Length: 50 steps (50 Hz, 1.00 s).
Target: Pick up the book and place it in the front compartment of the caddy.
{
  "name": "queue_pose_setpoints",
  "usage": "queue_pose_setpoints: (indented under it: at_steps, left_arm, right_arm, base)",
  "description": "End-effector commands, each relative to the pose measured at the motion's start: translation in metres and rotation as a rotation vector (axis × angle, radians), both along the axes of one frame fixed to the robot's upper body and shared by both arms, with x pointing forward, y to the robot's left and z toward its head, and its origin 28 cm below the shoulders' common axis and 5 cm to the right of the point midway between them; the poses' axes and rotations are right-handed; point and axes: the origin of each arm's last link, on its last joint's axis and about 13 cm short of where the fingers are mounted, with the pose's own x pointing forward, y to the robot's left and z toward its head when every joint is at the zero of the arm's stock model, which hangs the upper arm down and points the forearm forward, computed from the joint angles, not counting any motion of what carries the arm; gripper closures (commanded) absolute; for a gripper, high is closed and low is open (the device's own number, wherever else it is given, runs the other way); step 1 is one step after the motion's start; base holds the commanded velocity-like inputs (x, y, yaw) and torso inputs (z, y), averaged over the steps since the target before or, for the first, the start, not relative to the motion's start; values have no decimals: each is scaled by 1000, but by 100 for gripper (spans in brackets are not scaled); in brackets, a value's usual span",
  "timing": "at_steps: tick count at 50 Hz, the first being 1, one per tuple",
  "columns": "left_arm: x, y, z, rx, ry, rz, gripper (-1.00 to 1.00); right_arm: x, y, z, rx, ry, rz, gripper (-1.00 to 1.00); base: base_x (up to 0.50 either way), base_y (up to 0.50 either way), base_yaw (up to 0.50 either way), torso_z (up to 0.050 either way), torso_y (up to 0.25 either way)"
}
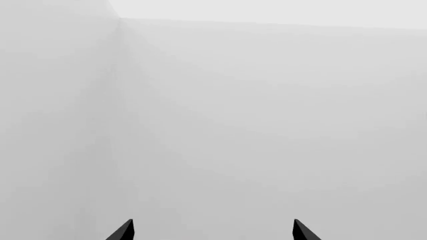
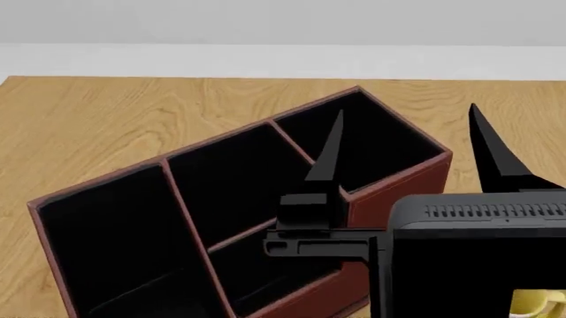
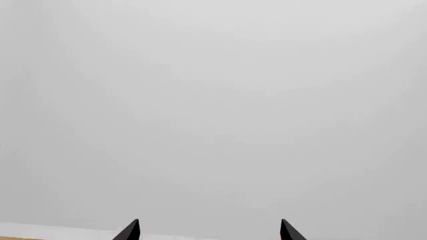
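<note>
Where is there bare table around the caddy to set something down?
Bare wood lies behind the caddy up to the far table edge, and at its left. The near right is crowded by the right gripper and a yellow object.

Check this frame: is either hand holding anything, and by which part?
Nothing is held. The right hand and the left hand are both open, with only blank wall between their fingertips. The book is not in view.

Bench (image 2: 106, 126): light wood grain, matt. Caddy (image 2: 389, 192): red-brown leather-look ext., matt black int. Right hand (image 2: 402, 149): matt black plastic-look
</note>
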Motion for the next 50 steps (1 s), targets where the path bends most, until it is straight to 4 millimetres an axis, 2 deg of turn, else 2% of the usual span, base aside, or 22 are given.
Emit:
queue_pose_setpoints:
  at_steps: [1, 3, 9, 16, 22, 29, 37, 40, 50]
  left_arm:
    - [-2, 1, 0, -4, 0, 0, -100]
    - [-1, 1, -1, -7, 2, 1, -100]
    - [-2, 1, 0, -9, -1, 1, -100]
    - [-3, 1, 0, -8, -1, 2, -100]
    - [-1, 1, 0, -14, -2, -8, -100]
    - [0, 2, -1, -18, -7, -6, -100]
    - [10, -3, -4, -9, 9, -39, -100]
    - [10, -2, -4, -15, 8, -36, -100]
    - [10, -1, -4, -25, 3, -43, -100]
  right_arm:
    - [-3, -11, 25, -71, 67, 48, -100]
    - [-4, -17, 35, -93, 93, 45, -100]
    - [-7, -25, 66, -202, 225, 176, -100]
    - [5, -24, 112, -343, 404, 277, -100]
    - [14, -25, 140, -466, 594, 327, -100]
    - [13, -28, 148, -621, 861, 441, -100]
    - [25, -21, 173, -776, 1093, 480, -100]
    - [28, -17, 174, -829, 1181, 517, -100]
    - [38, -12, 158, -896, 1276, 585, -100]
  base:
    - [0, 0, 0, 0, 0]
    - [0, 0, 0, 0, 0]
    - [0, 0, 0, 0, 0]
    - [0, 0, 0, 0, 0]
    - [0, 0, 0, 0, 0]
    - [0, 0, 0, 0, 0]
    - [0, 0, 0, 0, 0]
    - [0, 0, 0, 0, 0]
    - [0, 0, 0, 0, 0]
